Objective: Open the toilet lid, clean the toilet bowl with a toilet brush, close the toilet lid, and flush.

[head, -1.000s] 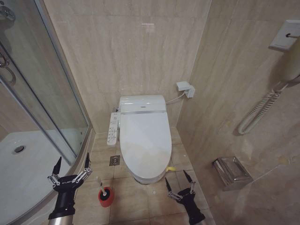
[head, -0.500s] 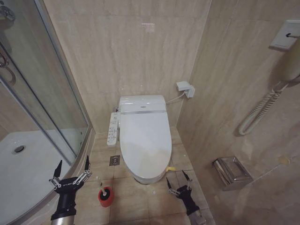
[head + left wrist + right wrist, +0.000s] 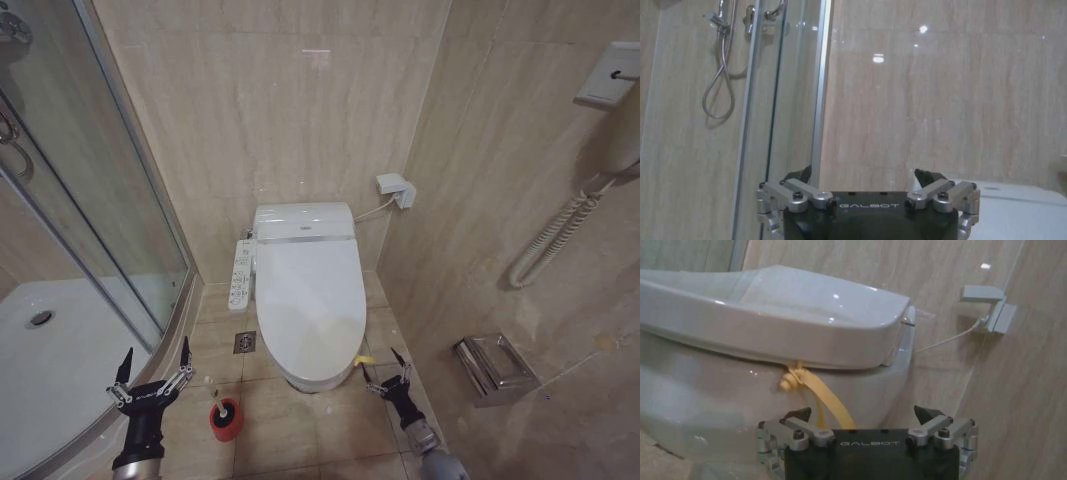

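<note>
On the bathroom floor, the right gripper hovers with fingers spread, just beside the yellow strap at the closed toilet lid — a strap that could slip free if pinched off-centre. The lid's long axis runs from the wall toward the robot. The left gripper waits, fingers apart, near the toilet brush.

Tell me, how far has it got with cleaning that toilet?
Nothing looks done: the toilet lid is shut. In hand: the right gripper, open, is near the yellow strap at the lid's rim. The left gripper hangs open by the toilet brush in its cup. Opening, scrubbing, closing and flushing remain.
</note>
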